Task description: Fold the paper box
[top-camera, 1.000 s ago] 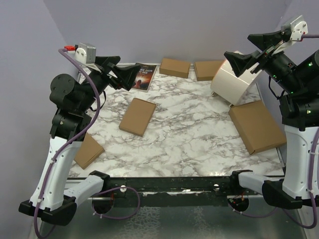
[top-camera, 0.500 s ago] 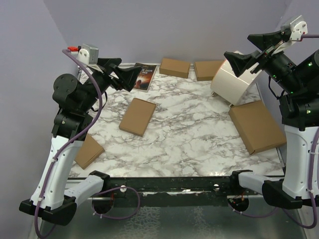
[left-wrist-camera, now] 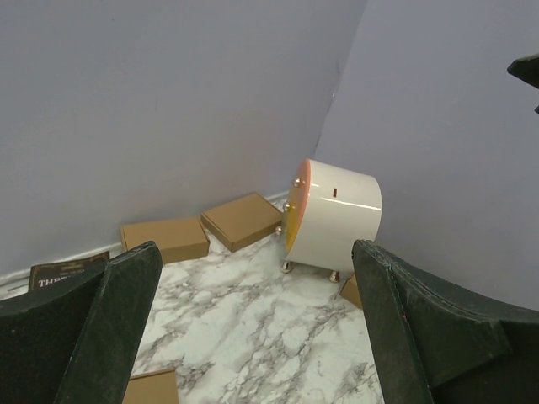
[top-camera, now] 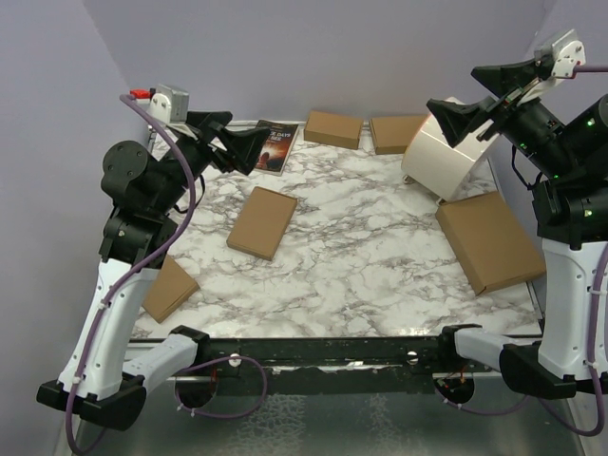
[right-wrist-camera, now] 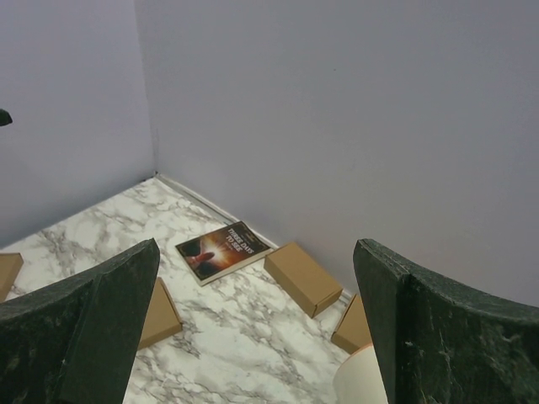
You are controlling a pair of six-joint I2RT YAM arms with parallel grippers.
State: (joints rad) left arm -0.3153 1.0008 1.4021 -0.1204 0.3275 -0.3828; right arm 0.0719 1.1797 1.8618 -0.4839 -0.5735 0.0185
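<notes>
The paper box [top-camera: 261, 221] lies closed and flat on the marble table [top-camera: 361, 256], left of centre: plain brown cardboard, about book-sized. Its corner shows at the bottom of the left wrist view [left-wrist-camera: 152, 387], and it is partly behind a finger in the right wrist view [right-wrist-camera: 158, 313]. My left gripper [top-camera: 236, 135] [left-wrist-camera: 255, 252] hangs open above the back left of the table, well clear of the box. Raised high at the back right, my right gripper [top-camera: 454, 87] [right-wrist-camera: 255, 248] is open too. Neither holds anything.
A book [top-camera: 275, 144] and two small brown boxes [top-camera: 332, 128] [top-camera: 397, 133] lie along the back wall. A white round container [top-camera: 442, 157] stands at the back right, with a large flat brown box [top-camera: 489, 240] in front of it. Another small box [top-camera: 169, 288] sits at the left edge.
The left arm has shifted slightly to the right and then stopped. The right arm and the boxes have not moved.
</notes>
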